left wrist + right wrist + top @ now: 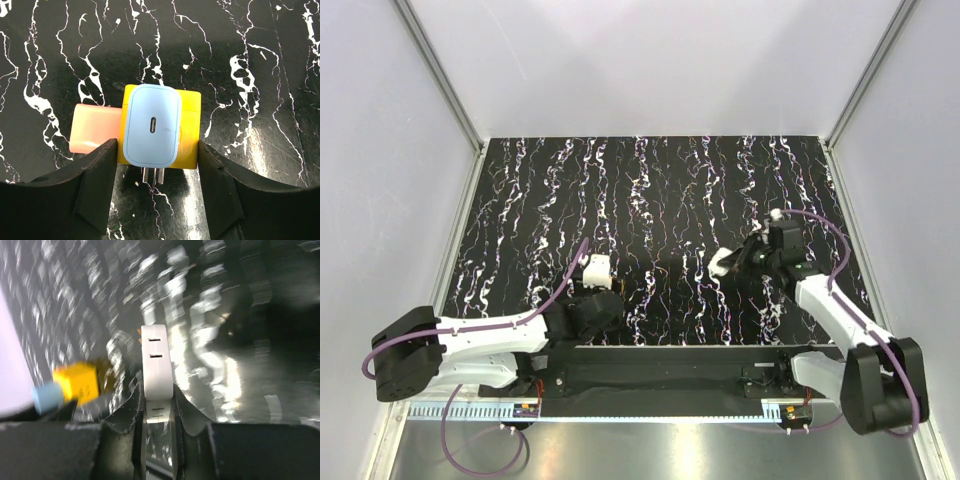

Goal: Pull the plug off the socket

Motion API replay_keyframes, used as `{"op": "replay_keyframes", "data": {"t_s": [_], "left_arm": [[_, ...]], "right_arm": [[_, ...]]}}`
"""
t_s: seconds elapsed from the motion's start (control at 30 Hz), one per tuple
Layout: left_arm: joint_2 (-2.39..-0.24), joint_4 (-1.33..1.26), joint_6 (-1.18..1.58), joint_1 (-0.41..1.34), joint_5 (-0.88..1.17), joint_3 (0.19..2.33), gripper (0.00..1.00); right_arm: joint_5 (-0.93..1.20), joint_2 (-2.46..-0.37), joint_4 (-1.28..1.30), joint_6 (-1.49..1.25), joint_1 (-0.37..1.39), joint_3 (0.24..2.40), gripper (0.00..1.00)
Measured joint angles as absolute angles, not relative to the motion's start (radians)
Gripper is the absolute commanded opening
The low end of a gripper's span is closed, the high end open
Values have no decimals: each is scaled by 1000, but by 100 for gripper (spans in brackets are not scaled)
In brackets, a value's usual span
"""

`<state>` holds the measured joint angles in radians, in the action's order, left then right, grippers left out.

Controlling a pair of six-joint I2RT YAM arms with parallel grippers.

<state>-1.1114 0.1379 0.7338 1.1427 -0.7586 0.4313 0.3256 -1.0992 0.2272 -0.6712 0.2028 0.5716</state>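
My left fingers (pixel 102 170) pinch yellow socket (pixel 191 130) by both sides, near-left of counter (pixel 250 50); blue plug (pixel 151 125), pink plug (pixel 95 127) sit in it. My right fingers (pixel 187 415) grip white plug (pixel 156 360), well apart from socket. I'd pin socket hard, pull straight along prongs (pixel 155 176), no twisting. I see blurred writing on socket's side.

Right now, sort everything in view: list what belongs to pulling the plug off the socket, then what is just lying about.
Job: bright-yellow cube socket, clamped by left gripper; light-blue rounded plug on its face; pale-pink plug at its side; white slotted block, held in right gripper.
Other: black white-veined tabletop; purple arm cable.
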Motion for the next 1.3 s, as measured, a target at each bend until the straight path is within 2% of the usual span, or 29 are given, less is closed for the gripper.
{"op": "replay_keyframes", "data": {"t_s": [0.17, 0.33, 0.6, 0.93, 1.03, 1.1, 1.17, 1.2, 1.3], "left_arm": [[-1111, 134, 731, 1143, -755, 431, 0], [-1112, 132, 723, 1144, -754, 431, 0], [-1120, 118, 705, 1145, -754, 432, 0], [-1140, 90, 704, 1145, -757, 432, 0], [-1143, 83, 704, 1145, -757, 432, 0], [-1147, 79, 704, 1145, -759, 432, 0], [-1150, 74, 704, 1145, -759, 433, 0], [-1151, 73, 704, 1145, -759, 433, 0], [-1155, 60, 696, 1145, -757, 433, 0]], "right_arm": [[386, -1167, 191, -699, -76, 570, 0], [455, -1259, 80, -743, -252, 562, 0], [527, -1405, -128, -847, -271, 497, 0], [474, -1509, -428, -991, -271, 385, 3], [435, -1510, -464, -1016, -271, 377, 13], [420, -1510, -476, -1032, -271, 372, 28], [412, -1510, -479, -1043, -271, 373, 38], [408, -1510, -473, -1041, -271, 376, 63], [418, -1495, -418, -1028, -271, 410, 86]]}}
